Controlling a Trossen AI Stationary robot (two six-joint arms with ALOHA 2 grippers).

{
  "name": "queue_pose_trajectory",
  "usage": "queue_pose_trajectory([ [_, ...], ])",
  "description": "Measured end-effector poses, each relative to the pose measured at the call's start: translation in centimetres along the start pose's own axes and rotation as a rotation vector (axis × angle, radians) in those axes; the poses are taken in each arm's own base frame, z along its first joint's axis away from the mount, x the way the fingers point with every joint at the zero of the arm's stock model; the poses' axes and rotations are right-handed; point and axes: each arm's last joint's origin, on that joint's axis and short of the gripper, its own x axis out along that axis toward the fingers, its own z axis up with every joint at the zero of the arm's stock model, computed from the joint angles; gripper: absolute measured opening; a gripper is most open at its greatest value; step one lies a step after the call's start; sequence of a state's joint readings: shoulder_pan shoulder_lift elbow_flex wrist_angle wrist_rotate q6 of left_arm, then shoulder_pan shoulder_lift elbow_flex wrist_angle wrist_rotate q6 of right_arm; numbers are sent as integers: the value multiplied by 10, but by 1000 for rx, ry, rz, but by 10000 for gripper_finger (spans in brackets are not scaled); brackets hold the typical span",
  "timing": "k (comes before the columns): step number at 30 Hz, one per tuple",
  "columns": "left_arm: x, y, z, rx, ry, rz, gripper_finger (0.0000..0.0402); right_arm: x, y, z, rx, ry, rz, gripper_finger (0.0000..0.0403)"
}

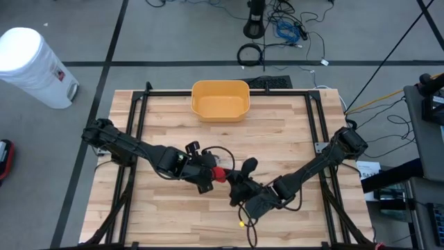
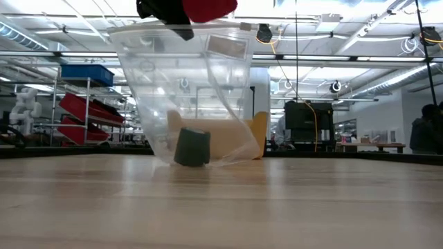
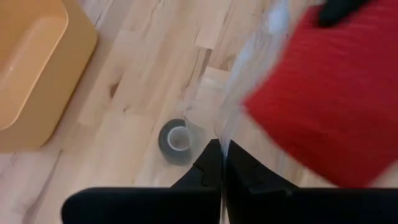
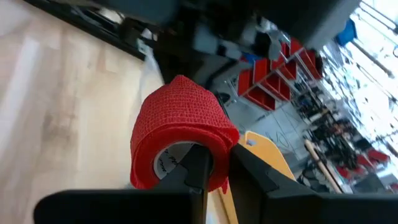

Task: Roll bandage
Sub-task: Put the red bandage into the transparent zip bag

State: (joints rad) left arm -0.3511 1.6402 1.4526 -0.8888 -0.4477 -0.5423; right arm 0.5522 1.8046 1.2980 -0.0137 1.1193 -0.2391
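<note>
The right gripper is clamped on a red roll of bandage, its fingers pinching the roll's wall, one finger going into the core and the other outside. That grip leaves the roll's open end facing the wrist camera, so the core axis runs roughly along the line of the fingers. In the high view the roll shows at centre frame, between the two grippers, lifted off the table.

The left gripper has its fingers pressed together on the rim of a clear bag. It probably holds the rim up so the mouth stays open under the red roll. In the low view the bag hangs from the top of the frame down to the table, wide at the top and narrowing below. The red roll sits at the upper edge of that frame, right over the bag's mouth.

A grey roll already lies in the bottom of the bag, left of centre in the low view. In the left wrist view it shows its hollow core upward, so it stands on end.

A yellow bin stands at the upper centre of the high view, well apart from both grippers.

It appears the red roll is about to be dropped into the bag.
</note>
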Motion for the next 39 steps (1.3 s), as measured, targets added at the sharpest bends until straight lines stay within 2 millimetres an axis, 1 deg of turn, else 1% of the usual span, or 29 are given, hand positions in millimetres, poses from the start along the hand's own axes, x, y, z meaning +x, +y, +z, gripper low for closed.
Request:
queue_pose_trajectory([
  [6,-1,0,1,-1,-1,0,0,11,-5,-4,50,31,-19,39],
  [10,-1,0,1,0,0,1,0,16,-6,-10,73,62,27,39],
  [17,-1,0,1,-12,-26,34,0,15,-4,-18,87,107,55,39],
  [21,-1,0,2,-39,-52,58,0,13,-3,-17,85,102,61,39],
  [30,-2,-3,9,-71,-112,22,0,14,-2,-10,78,53,127,39],
  [39,-7,-12,4,-42,-121,14,0,17,-3,-13,101,71,146,39],
])
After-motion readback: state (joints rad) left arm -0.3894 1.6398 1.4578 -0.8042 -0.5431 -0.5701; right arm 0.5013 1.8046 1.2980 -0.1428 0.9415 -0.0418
